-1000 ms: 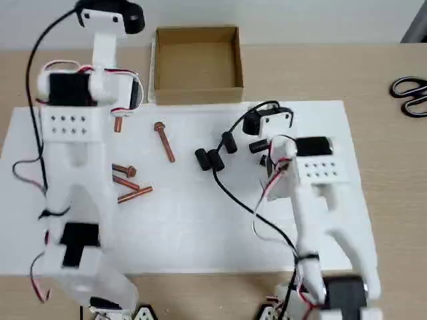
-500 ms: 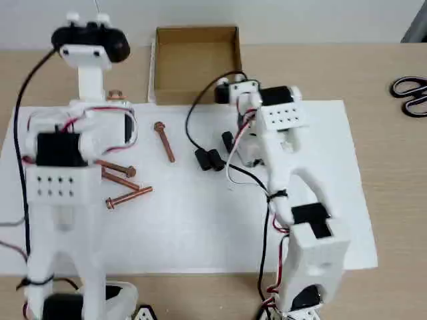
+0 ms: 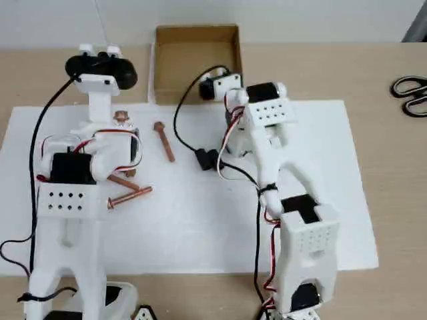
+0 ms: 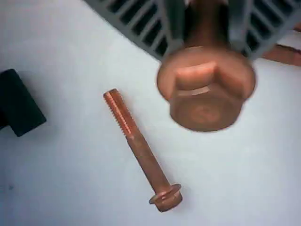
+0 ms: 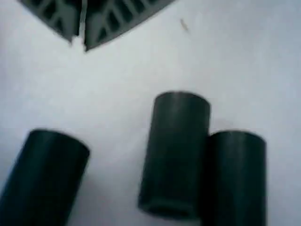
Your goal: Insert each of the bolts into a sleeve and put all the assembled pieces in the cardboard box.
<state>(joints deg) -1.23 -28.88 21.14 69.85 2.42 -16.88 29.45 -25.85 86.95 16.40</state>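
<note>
Worktop (image 3: 390,173): light wood, with a white sheet (image 3: 200,230) spread under both arms.
- Cardboard box (image 3: 197,94): open, at the far edge of the sheet, no parts inside.
- Left end effector (image 4: 204,23): clamped on the shank of a copper bolt, the held bolt (image 4: 207,89), hex head toward the camera, above the sheet.
- Loose bolt (image 4: 141,148): flat on the sheet just beside the held one. Three further bolts (image 3: 130,196) lie by the left arm.
- Right end effector (image 5: 81,40): fingers together, nothing between them, above the sleeves.
- Black sleeves: a touching pair (image 5: 176,155) and a single sleeve (image 5: 44,179) set apart, mid-sheet.
- Scissors (image 3: 410,95): on bare wood, well apart from the rest.
</note>
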